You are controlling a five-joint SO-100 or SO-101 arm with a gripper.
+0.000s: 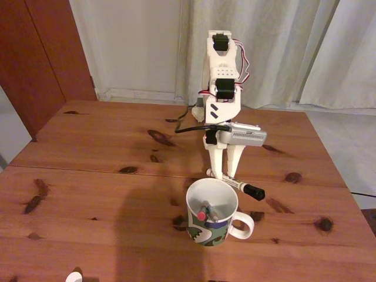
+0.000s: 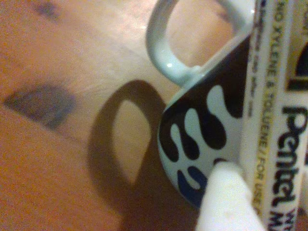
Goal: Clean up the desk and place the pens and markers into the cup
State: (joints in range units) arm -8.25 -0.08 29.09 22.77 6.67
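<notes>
In the fixed view the white arm (image 1: 223, 88) stood at the far middle of the reddish-brown tabletop (image 1: 88, 176), bent downward so that its jaws (image 1: 225, 174) reached to just behind the far rim of the cup (image 1: 211, 212). The jaws were clenched on a white-barrelled marker (image 1: 238, 185), which lay nearly level between them, its black cap (image 1: 254, 191) sticking out to the right, above and beyond the cup's rim. Whether the marker touched the rim could not be told.

The cup sat near the front middle of the tabletop, its handle (image 1: 244, 226) turned to the right. Inside it, two slim sticks leaned against the wall: one with a pink end (image 1: 201, 216) and a darker one just beside it (image 1: 212, 216), too small to tell more.

In the wrist view the marker's barrel (image 2: 269, 120) ran up the right side with black print on white, pressed by one white finger (image 2: 226, 202) at the bottom. Behind it stood the cup's patterned wall (image 2: 202, 130), dark and white with a blue patch low down, and its pale handle (image 2: 161, 43) curved at the top, throwing a loop of shadow on the wood (image 2: 62, 168).
</notes>
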